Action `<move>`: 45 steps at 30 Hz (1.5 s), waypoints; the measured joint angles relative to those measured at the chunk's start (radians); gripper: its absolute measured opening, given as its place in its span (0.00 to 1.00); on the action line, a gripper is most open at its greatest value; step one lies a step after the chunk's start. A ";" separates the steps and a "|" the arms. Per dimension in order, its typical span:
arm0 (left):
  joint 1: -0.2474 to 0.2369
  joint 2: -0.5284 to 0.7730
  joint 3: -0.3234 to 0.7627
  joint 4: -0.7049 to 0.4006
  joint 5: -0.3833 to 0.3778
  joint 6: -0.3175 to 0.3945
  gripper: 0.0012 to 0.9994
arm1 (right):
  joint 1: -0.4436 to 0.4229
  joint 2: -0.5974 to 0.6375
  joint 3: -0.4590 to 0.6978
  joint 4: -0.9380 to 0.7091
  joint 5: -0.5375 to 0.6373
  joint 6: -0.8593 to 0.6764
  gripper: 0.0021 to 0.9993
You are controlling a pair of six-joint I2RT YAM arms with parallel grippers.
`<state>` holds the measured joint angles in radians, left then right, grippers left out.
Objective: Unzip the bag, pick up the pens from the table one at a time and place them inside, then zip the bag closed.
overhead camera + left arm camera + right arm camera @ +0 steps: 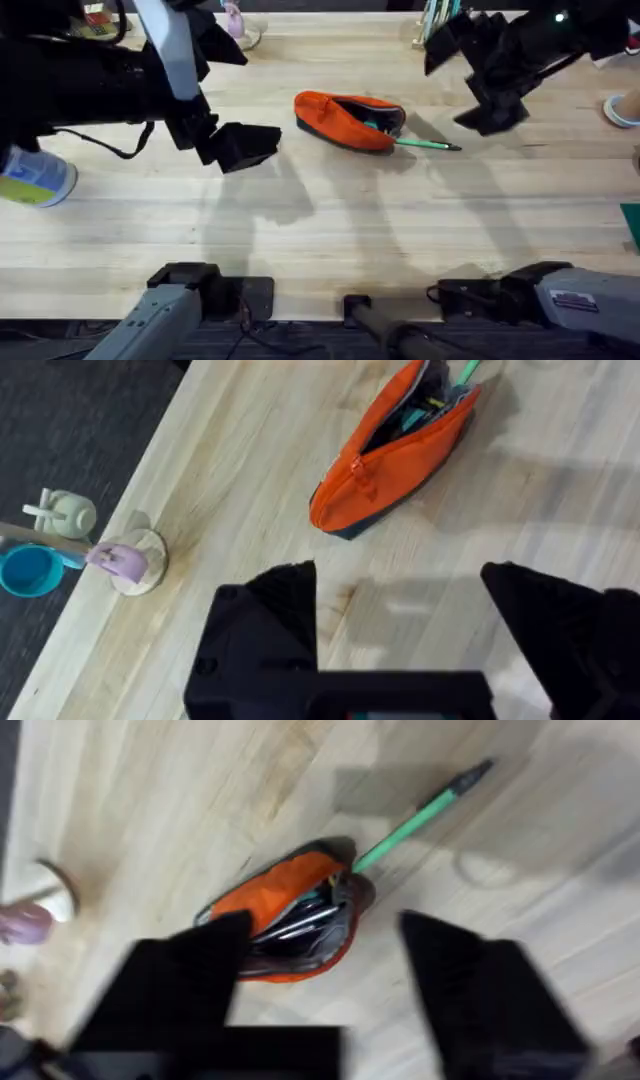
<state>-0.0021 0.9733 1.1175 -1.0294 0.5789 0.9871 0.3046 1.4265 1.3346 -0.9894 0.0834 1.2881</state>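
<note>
Overhead: orange bag point(345, 120) lying unzipped mid-table point(320, 220), one green pen point(425, 144) poking out its right end; left gripper point(240, 145) just left of it, right gripper point(490, 110) above its right.

Left wrist: left gripper point(400, 620) spread wide, empty, near bag point(395, 455).

Right wrist: right gripper point(320, 970) parted, empty, over bag point(290, 895) and pen point(420, 815).

Both arms are showing matte black housings; the left arm point(90, 85) is carrying a pale grey link and a trailing black cable. The grey bases are sitting low, the right base point(585, 300) wearing a small printed label.
</note>
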 joint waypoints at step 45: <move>0.000 0.000 0.000 0.000 0.000 0.000 0.99 | 0.000 0.000 0.000 0.009 0.181 -2.219 1.00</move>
<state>-0.0021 0.9733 1.1175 -1.0294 0.5792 0.9868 0.3046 1.4265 1.3346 -0.9801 0.2644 -0.9305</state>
